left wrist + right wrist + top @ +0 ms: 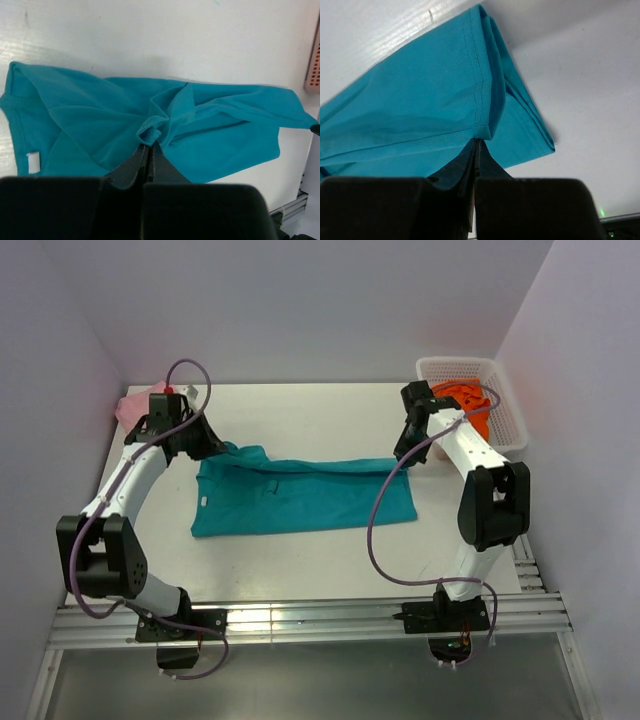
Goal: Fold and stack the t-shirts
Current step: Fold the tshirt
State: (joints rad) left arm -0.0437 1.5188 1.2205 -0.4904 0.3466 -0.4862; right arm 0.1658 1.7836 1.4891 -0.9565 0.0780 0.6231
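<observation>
Left hand [150,146] and right hand [476,142] each pinch the teal t-shirt [300,502] tight

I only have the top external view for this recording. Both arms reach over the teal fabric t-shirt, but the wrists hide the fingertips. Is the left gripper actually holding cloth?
Observer: Yes. The left wrist view shows the left gripper shut on a bunched fold of the teal fabric t-shirt.
Operator: And the right one?
Observer: The right gripper is shut too, pinching the shirt at its stitched hem.
Operator: One layer there, or more?
Observer: More. The right wrist view shows several folded layers stacked beside that hem.
</observation>
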